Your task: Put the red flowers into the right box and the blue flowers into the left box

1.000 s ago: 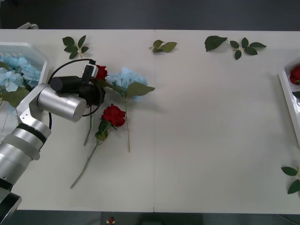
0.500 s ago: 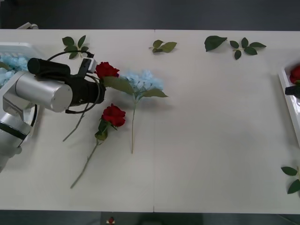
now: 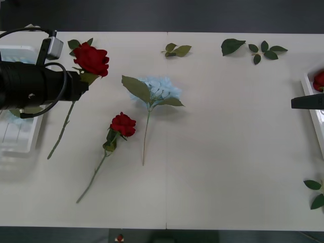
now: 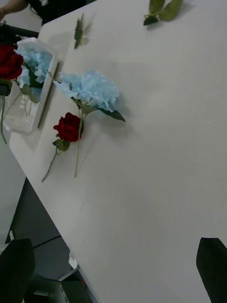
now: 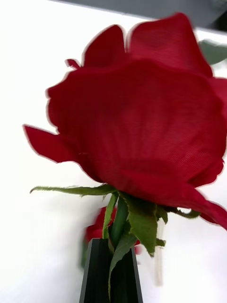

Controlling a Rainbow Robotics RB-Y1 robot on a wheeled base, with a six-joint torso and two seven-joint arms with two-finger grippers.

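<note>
Moved: held rose (image 3: 91, 59) lifted off table; blue flower (image 3: 154, 90) shifted.
Left gripper (image 3: 81, 84): clamped on stem beneath bloom, stem trailing down.
Right gripper (image 3: 307, 102): fingers apart, beside right box (image 3: 310, 104), far across table.

No lettering, label, brand mark, number or sign can be read anywhere in these views, on the bench, the boxes, the flowers or the robot's arms.
</note>
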